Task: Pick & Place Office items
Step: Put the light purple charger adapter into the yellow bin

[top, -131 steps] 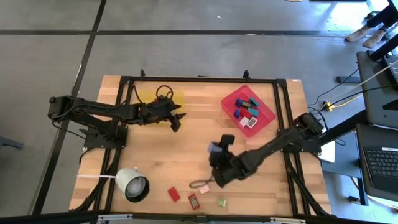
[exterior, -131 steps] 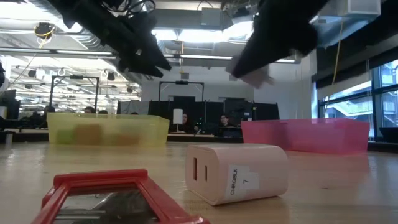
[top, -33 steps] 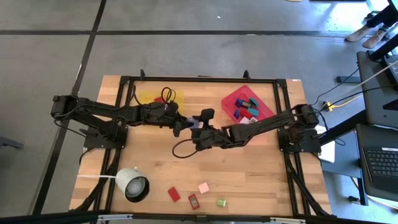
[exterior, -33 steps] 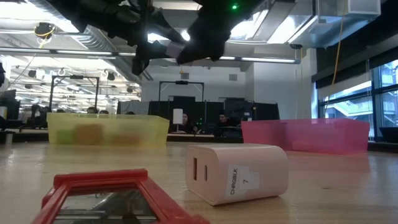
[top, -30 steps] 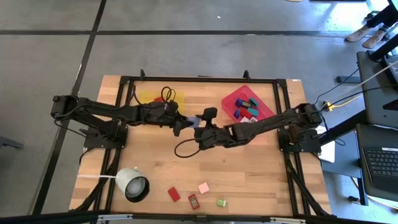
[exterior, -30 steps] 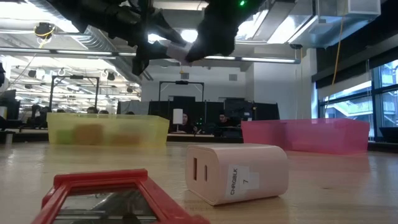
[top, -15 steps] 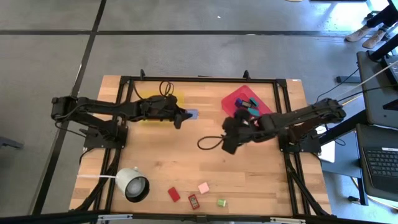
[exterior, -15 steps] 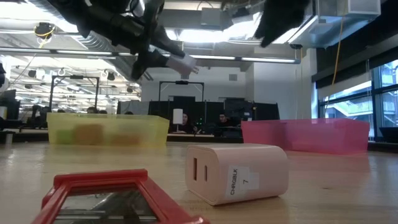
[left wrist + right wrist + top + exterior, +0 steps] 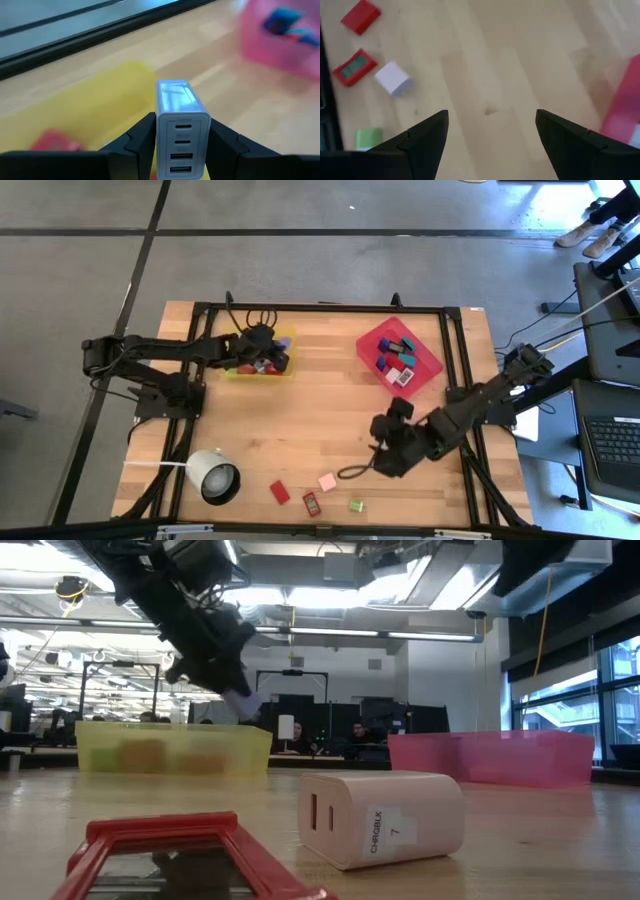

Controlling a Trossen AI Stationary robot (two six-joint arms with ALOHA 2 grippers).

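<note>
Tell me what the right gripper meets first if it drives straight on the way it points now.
Probably bare table: the right gripper, fingers open and empty, aims at plain wood. The white block and red items lie off to one side. Depth is unclear.

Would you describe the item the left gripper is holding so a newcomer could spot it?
Find the yellow tray at the table's far left. Above it the left gripper clamps a white charger block; unlike the flat coloured pieces nearby, it shows a column of port slots.
</note>
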